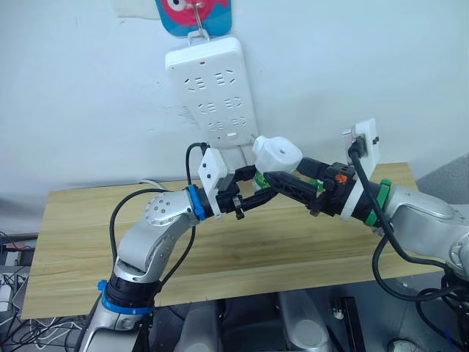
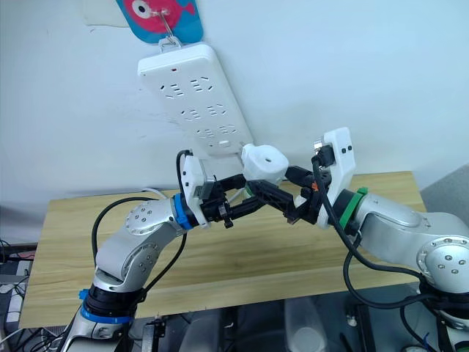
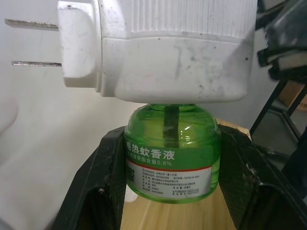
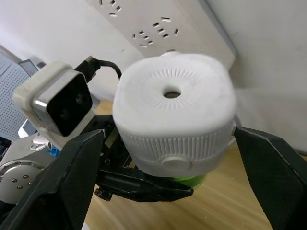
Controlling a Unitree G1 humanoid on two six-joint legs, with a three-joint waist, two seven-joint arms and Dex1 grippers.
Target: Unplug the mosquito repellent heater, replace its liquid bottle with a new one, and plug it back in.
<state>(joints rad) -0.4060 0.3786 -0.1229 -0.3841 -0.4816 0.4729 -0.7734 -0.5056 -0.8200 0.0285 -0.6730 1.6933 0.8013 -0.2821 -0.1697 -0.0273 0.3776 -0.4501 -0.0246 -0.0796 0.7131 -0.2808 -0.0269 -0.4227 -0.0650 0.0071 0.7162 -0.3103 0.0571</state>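
The mosquito repellent heater [image 1: 277, 155] hung unplugged in mid-air above the table's [image 1: 88, 235] back edge, just below the power strip [image 1: 212, 88]. The left gripper [image 3: 168, 191] clamped the green bottle [image 3: 169, 158]; the right gripper [image 4: 172, 158] flanked the heater's ribbed body, jaws wide, apparently not touching. Twisting without a counter-grip would likely spin both parts together, or drop them.
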